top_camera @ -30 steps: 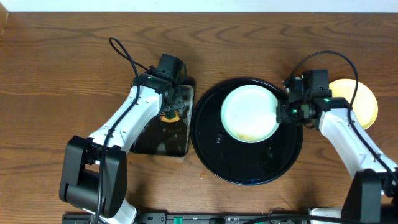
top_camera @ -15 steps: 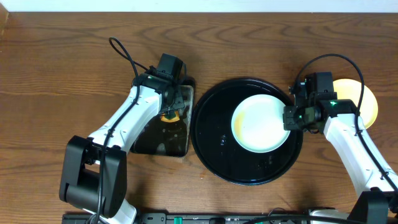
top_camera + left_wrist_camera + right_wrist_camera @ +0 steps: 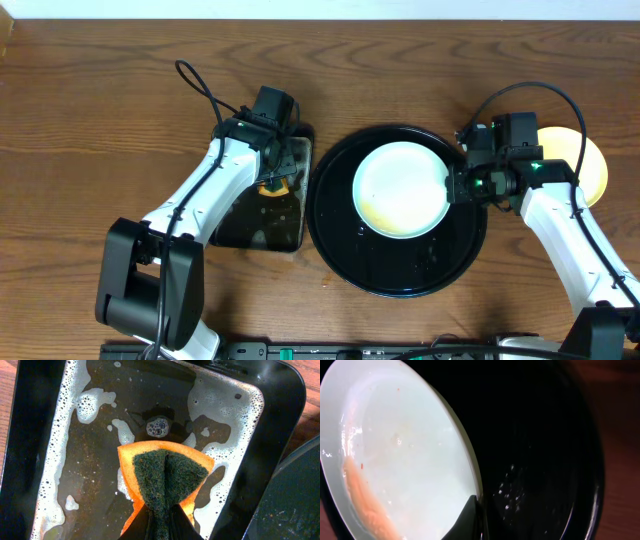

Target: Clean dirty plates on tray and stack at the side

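Left, the left arm stretches from its near base toward the far side, elbow bent. Its left gripper [image 3: 161, 520] points down into the black pan [image 3: 255, 225] of sudsy water, jaws pinched on a folded orange-and-green sponge [image 3: 165, 472]. Centre, the round black tray [image 3: 400, 275] frames a pale mint plate [image 3: 400, 188] (an orange smear [image 3: 362, 500] clings along its edge). The right arm reaches in from the near right, its right gripper [image 3: 452, 185] clamped on that plate's right rim. A yellow plate [image 3: 592, 165] lies on the wooden table [image 3: 100, 100], far right.
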`<act>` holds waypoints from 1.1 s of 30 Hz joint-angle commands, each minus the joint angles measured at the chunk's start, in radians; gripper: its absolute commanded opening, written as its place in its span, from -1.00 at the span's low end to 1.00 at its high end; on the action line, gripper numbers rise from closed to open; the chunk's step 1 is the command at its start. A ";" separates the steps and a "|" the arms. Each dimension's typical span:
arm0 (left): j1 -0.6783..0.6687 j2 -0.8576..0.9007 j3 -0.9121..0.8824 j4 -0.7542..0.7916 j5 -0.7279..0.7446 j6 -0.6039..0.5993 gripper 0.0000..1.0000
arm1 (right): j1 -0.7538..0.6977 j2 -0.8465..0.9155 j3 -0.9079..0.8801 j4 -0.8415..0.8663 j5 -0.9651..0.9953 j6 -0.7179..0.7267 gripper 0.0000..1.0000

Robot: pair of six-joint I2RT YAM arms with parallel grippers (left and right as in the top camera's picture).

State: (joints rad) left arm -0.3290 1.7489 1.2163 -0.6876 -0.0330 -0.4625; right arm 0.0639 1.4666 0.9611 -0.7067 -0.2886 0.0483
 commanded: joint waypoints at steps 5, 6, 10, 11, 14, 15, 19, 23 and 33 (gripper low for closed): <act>0.002 -0.010 -0.007 -0.001 -0.012 0.017 -0.80 | 0.005 0.028 0.023 -0.034 -0.061 0.060 -0.98; 0.002 -0.010 -0.007 -0.001 -0.012 0.017 -0.80 | 0.005 0.033 0.023 -0.034 -0.061 0.061 -0.98; 0.002 -0.010 -0.007 -0.001 -0.012 0.017 -0.80 | 0.005 0.052 0.023 -0.034 -0.060 0.093 -0.98; 0.002 -0.010 -0.007 -0.001 -0.012 0.017 -0.80 | 0.005 0.055 0.023 -0.033 -0.060 0.093 -0.98; 0.002 -0.010 -0.007 -0.001 -0.012 0.017 -0.80 | 0.005 0.058 0.023 -0.029 -0.060 0.093 -0.98; 0.002 -0.010 -0.008 -0.001 -0.012 0.017 -0.80 | 0.005 0.058 0.023 -0.023 -0.060 0.093 -0.98; 0.002 -0.010 -0.007 -0.001 -0.012 0.017 -0.81 | 0.005 0.058 0.023 0.004 -0.061 0.093 -0.98; 0.002 -0.010 -0.007 -0.001 -0.012 0.017 -0.80 | 0.005 0.058 0.023 0.012 -0.103 0.070 -0.98; 0.002 -0.010 -0.007 -0.002 -0.012 0.017 -0.80 | 0.005 0.058 0.023 0.035 -0.120 0.048 -0.98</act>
State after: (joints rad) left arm -0.3290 1.7489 1.2163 -0.6876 -0.0330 -0.4625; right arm 0.0639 1.5211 0.9615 -0.6827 -0.3744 0.1116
